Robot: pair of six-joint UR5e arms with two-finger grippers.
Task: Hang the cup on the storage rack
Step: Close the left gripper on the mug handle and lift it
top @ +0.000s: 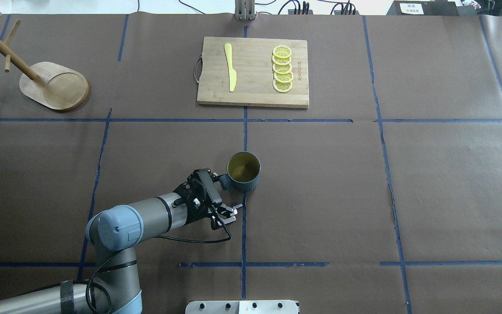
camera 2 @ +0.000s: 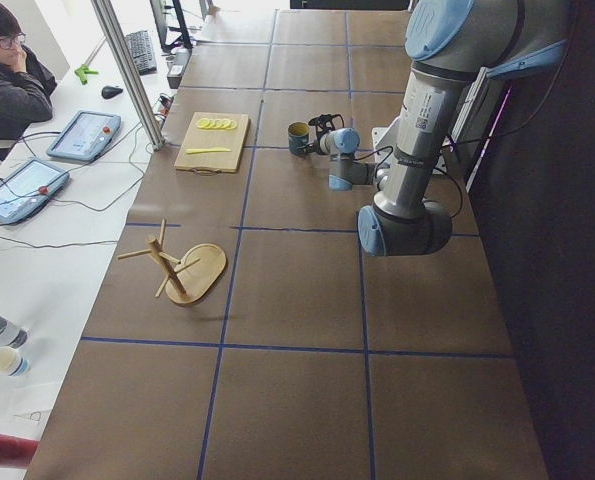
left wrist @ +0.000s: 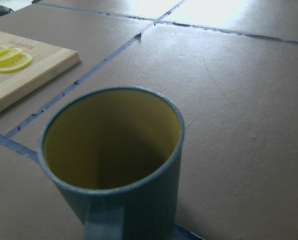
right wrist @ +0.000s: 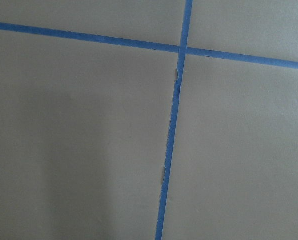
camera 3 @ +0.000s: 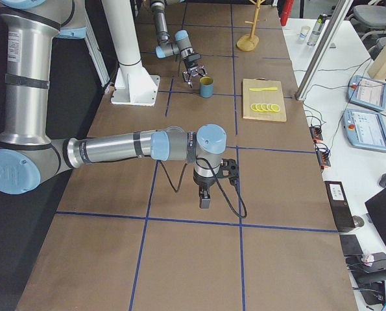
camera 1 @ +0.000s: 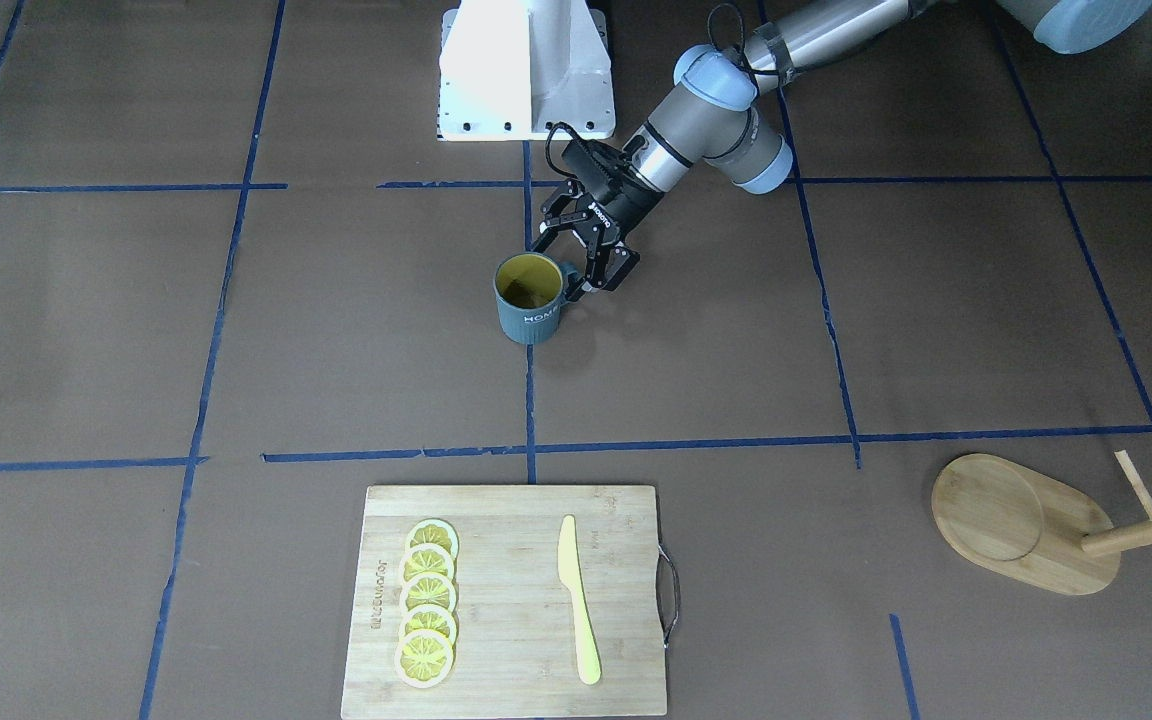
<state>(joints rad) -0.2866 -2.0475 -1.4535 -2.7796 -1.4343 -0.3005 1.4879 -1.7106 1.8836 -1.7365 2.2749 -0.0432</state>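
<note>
Left fingers (camera 1: 594, 275): apart at the handle of the cup (top: 243, 172), not clamped on it. Cup upright on the tabletop (top: 408, 174), handle at eight o'clock in the overhead view. Rack (top: 55, 87) stands at ten o'clock from the cup, well apart. Right fingers (camera 3: 204, 199): apart.

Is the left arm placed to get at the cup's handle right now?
Probably yes: the left tool is open right beside the handle of the cup, which faces it, with nothing between them.
</note>
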